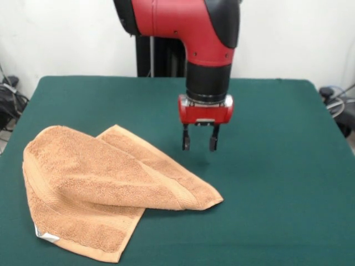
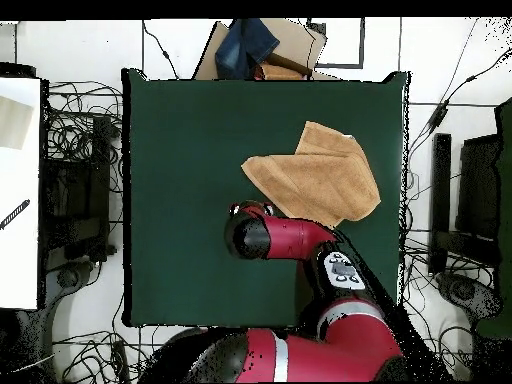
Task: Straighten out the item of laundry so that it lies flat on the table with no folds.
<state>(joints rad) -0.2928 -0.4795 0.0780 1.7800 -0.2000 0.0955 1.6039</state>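
Observation:
The peach-tan towel [image 1: 105, 188] lies on the green table [image 1: 277, 166] at the front left, folded over itself, with one corner pointing right and another layer showing underneath. Its white label [image 1: 47, 237] sticks out at the lower left edge. My gripper [image 1: 199, 145] hangs a little above the table, to the right of and behind the towel's upper fold, open and empty. In the overhead view the towel [image 2: 320, 180] lies toward the table's [image 2: 190, 160] right side, and the arm's head [image 2: 250, 232] covers the gripper just beside the towel's edge.
The robot's pedestal [image 1: 161, 55] stands at the table's far side. In the overhead view a cardboard box with blue cloth [image 2: 262, 50] sits beyond the table's edge, a white desk [image 2: 18, 190] is at the left, and cables lie round the table.

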